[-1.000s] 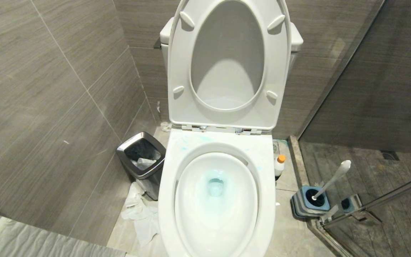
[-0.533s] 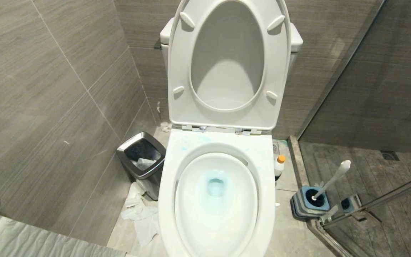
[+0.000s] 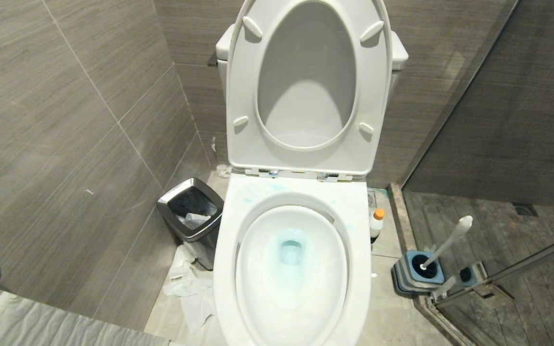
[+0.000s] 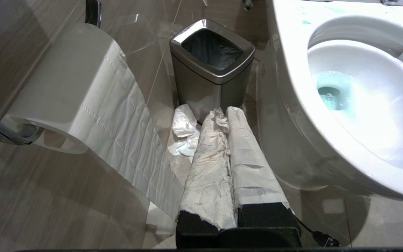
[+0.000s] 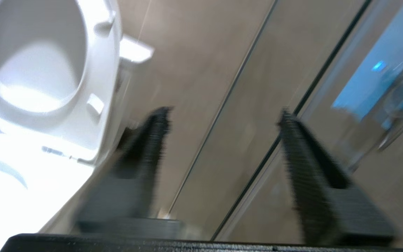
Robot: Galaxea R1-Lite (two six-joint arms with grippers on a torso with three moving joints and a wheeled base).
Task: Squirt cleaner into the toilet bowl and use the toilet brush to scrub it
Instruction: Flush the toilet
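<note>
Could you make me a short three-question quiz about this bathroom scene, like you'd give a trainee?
1. True or false: the toilet brush is standing in its holder.
2. Which side of the toilet bowl, in the head view, has the cleaner bottle: A left, B right?
3. What is the right gripper holding?

Key
1. True.
2. B; it stands on the floor by the bowl, and the waste bin is on the left.
3. Nothing; its fingers are apart with only wall behind them.
</note>
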